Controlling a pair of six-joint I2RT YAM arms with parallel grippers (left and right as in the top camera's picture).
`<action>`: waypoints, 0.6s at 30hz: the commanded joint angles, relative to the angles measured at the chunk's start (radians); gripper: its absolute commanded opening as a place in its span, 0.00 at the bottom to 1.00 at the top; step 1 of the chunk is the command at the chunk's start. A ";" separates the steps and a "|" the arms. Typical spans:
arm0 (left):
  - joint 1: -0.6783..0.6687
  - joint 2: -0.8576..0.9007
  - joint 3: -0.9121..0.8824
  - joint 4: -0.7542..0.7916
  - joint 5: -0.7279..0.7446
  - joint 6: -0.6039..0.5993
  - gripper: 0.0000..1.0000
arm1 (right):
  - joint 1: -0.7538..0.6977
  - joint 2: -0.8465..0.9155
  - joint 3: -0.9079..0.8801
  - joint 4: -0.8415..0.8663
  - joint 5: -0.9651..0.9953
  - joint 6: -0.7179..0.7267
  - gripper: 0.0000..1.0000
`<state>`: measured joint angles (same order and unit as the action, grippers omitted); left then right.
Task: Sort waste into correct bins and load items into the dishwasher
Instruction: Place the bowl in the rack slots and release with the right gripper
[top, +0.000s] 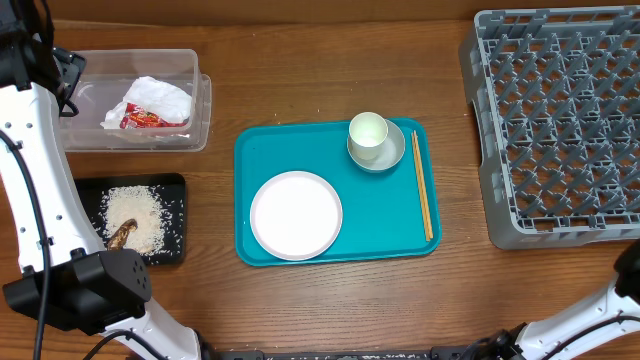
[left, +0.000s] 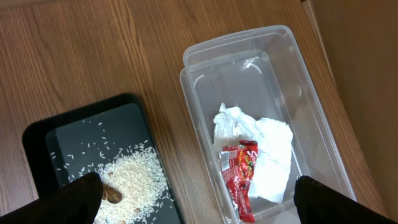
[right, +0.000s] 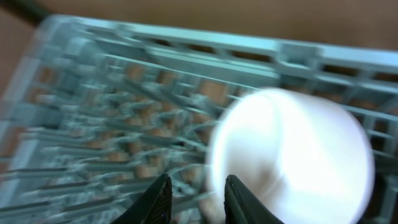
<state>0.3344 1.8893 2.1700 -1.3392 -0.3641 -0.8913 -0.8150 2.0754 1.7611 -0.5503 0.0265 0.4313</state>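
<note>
While right pincer (right: 198, 200) is near one white dish

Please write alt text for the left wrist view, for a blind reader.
A clear tub holds a crumpled white napkin and a red wrapper. Beside it, a black tray holds rice on a wooden table.

Top-down overview — wrist close-ups over tub (left: 208, 81), rack (right: 93, 81)

No legible text anywhere; red snack wrapper (left: 239, 171) carries print, too small and creased to read.
</note>
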 joint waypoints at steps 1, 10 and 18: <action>-0.003 0.004 0.004 0.002 -0.019 0.001 1.00 | -0.023 0.028 0.000 -0.014 0.105 -0.016 0.29; -0.003 0.004 0.004 0.002 -0.019 0.001 1.00 | -0.058 0.025 0.002 -0.132 0.204 0.047 0.29; -0.003 0.004 0.004 0.002 -0.019 0.001 1.00 | -0.056 -0.133 0.002 -0.163 0.270 0.138 0.27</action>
<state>0.3344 1.8893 2.1700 -1.3392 -0.3641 -0.8913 -0.8772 2.0773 1.7592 -0.7303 0.2729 0.5243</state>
